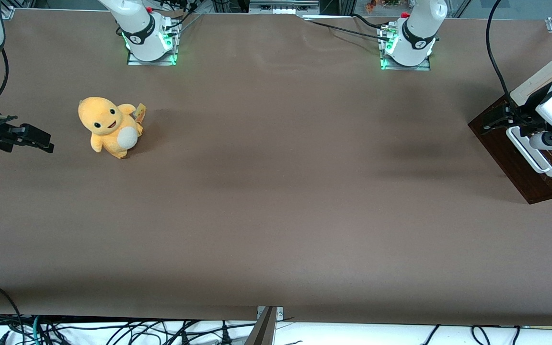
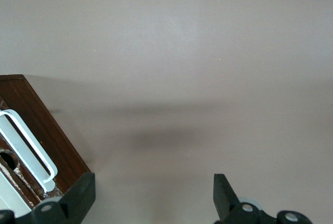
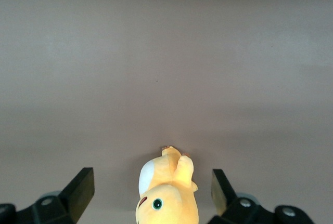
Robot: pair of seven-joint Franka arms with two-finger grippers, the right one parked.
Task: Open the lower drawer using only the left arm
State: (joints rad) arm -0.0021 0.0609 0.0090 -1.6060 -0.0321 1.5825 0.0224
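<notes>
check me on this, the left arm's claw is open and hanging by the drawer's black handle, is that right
Not quite: the handle is white, not black, as the left wrist view shows. The rest holds: the claw is open and hangs by the handle of the dark brown drawer.

Even, soft overhead light falls on the matte brown desk (image 1: pixel 276 191); faint blurred shadows lie near the pincer (image 1: pixel 494 120) (open, sharply seen). The lower drawer (image 1: pixel 520 163) shows slight gloss; green base lights glow.
</notes>
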